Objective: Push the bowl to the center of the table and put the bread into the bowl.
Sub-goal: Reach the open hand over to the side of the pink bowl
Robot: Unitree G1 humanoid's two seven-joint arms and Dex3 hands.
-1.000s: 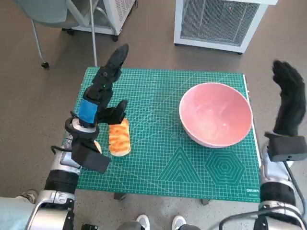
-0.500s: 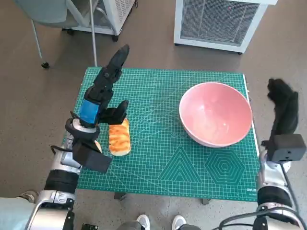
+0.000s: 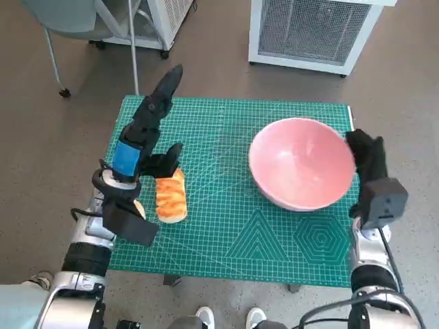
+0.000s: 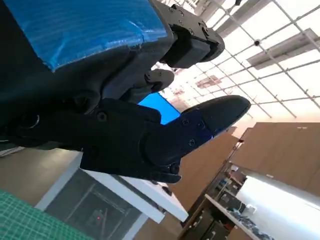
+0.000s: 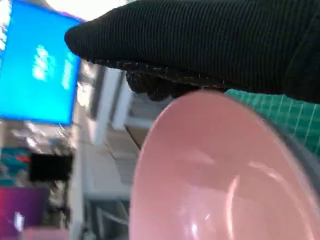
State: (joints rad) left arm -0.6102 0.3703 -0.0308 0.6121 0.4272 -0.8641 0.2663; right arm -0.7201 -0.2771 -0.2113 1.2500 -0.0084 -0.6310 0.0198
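We are working the first step here, pushing the bowl (image 3: 302, 163) toward the middle of the tabletop (image 3: 274, 257). Nearest us on the left side, the bread (image 3: 171, 195) is lying on the green mat, untouched by any grip, with our left robot hand (image 3: 152, 130) held high above the table, fingers stretched out straight and holding nothing. On the right, our gloved right robot hand (image 3: 365, 156) is pressing flat against the outer wall of the bowl, clutching nothing, its fingers laid along the rim as the right wrist view shows. The bowl is sitting right of center and is empty, its pink inside bare. We judge the push only partly done: the next move is calling for a steady sideways shove leftward, kept low on the wall so the bowl is sliding rather than tipping. Farther off, a white cabinet (image 3: 315, 31) is standing on the floor beyond the tabletop.
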